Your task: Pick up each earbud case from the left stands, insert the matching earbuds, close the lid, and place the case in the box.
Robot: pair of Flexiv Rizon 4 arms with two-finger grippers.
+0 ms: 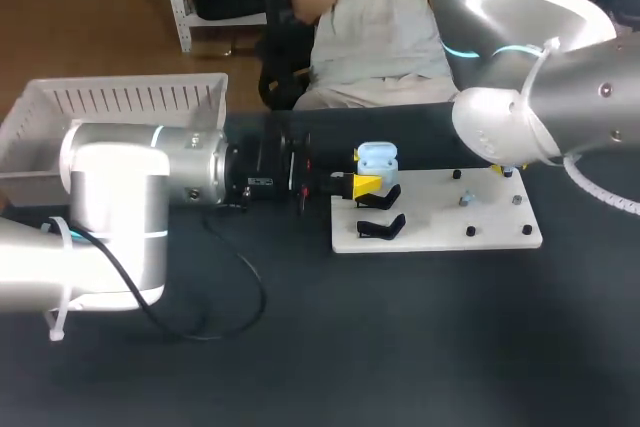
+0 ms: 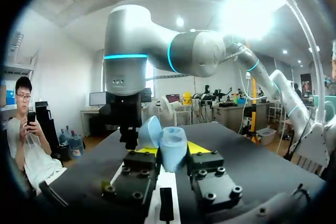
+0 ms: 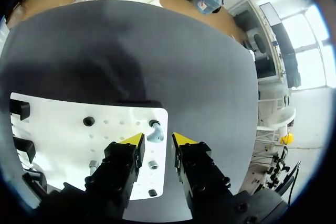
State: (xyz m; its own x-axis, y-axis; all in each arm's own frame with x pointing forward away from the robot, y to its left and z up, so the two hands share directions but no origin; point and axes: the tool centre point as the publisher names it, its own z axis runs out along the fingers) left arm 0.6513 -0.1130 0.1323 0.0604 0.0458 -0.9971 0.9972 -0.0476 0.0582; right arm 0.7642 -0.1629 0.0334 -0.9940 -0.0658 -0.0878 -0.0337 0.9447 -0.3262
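My left gripper (image 1: 366, 185) is shut on a light blue earbud case (image 1: 377, 158), held above the left end of the white board (image 1: 440, 232). In the left wrist view the case (image 2: 170, 148) sits between the yellow-tipped fingers with its lid up. My right gripper (image 3: 157, 139) hangs over the board's far right corner (image 3: 157, 116) and is open. A small pale earbud (image 3: 155, 132) stands on the board between its tips, not pinched. Two empty black stands (image 1: 381, 212) sit below the case.
A white basket (image 1: 120, 97) stands at the back left of the dark table. More small pieces (image 3: 153, 164) and black pegs (image 3: 89, 121) dot the board. A black cable (image 1: 235, 287) loops on the table beside my left arm.
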